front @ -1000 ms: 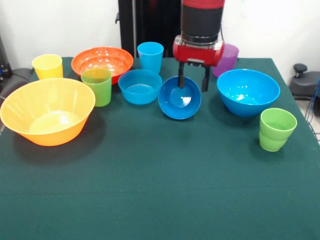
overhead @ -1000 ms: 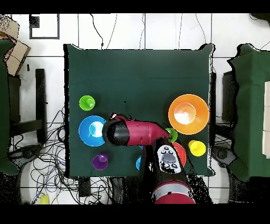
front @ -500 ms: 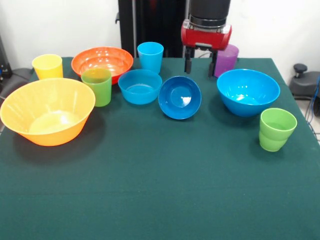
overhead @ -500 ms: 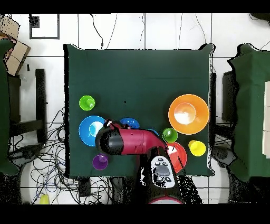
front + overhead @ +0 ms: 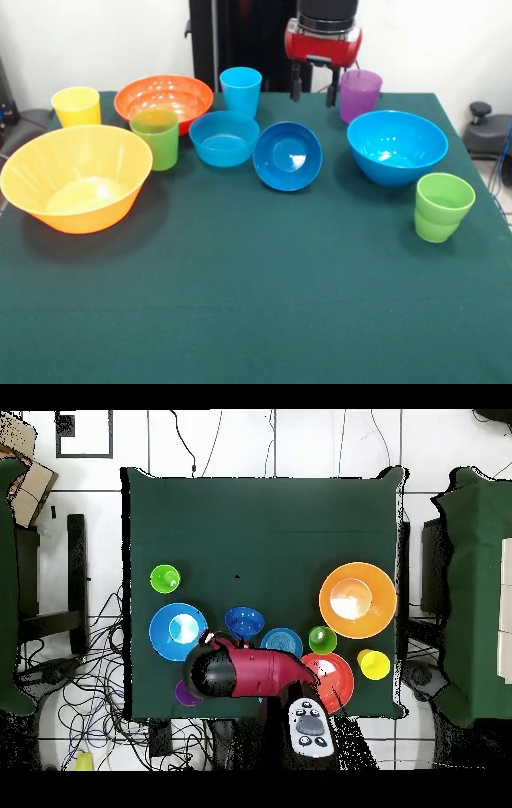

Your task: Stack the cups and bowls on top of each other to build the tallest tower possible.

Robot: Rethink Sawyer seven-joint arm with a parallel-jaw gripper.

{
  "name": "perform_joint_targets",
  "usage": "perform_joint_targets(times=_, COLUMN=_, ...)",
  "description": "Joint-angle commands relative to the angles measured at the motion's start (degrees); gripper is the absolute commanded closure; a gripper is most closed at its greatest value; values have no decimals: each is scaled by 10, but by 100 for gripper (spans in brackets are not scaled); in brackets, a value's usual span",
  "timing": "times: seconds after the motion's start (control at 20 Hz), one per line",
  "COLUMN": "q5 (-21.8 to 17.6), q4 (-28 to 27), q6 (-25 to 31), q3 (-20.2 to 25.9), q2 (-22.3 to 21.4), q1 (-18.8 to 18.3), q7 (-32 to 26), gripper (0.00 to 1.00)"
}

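My gripper point(image 5: 312, 90) hangs open and empty above the far table edge, between the light blue cup point(image 5: 241, 90) and the purple cup point(image 5: 360, 95). The small dark blue bowl point(image 5: 288, 155) lies tilted below it, beside the medium light blue bowl point(image 5: 224, 138). The big light blue bowl point(image 5: 397, 147) and a green cup point(image 5: 442, 206) stand to the right. At left are the big yellow-orange bowl point(image 5: 76, 178), the orange-red bowl point(image 5: 163, 100), the yellow cup point(image 5: 76, 106) and another green cup point(image 5: 154, 138). Every piece stands alone; no tower is in view.
In the overhead view the red arm point(image 5: 245, 672) covers the light blue cup and most of the purple cup point(image 5: 183, 695). The dark green cloth point(image 5: 256, 304) runs to the near edge. A chair base point(image 5: 488, 128) stands off the table's right side.
The gripper has risen from the rim of the small dark blue bowl and drawn back toward the far edge. The bowl and all other pieces stayed put.
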Motion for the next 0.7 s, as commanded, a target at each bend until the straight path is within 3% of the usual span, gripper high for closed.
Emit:
perform_joint_targets(times=0.05, q5=-5, q4=80, q6=-76, q3=15, q2=14, q1=-6, q7=100, gripper=0)
perform_joint_targets(times=0.7, q5=-2, q4=52, q6=-121, q3=0, q2=78, q1=12, q7=87, gripper=0)
